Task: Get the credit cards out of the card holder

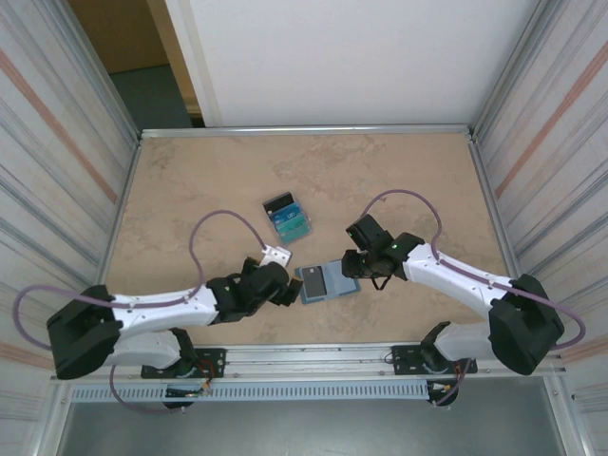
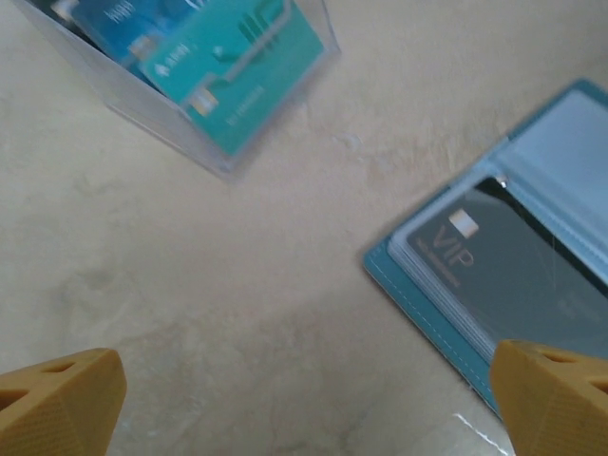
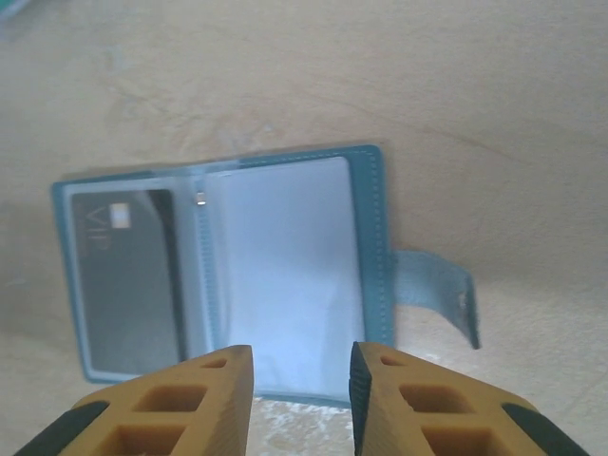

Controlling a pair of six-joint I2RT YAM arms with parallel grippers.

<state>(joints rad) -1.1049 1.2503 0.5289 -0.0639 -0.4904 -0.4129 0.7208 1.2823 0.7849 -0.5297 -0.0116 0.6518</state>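
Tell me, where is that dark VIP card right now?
The dark VIP card sits in the left-hand pocket of the open card holder in the right wrist view. From above, the holder lies between the left gripper and the right gripper.

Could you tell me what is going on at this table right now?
Two robot arms are emptying a card holder, which lies open on the table between them. One black card sits in a pocket; the facing pocket looks empty. The blue and teal cards lie farther back, apart from the holder. The right gripper is poised over the holder's edge, jaws narrowly apart and holding nothing. The left gripper is wide open beside the holder, also empty.
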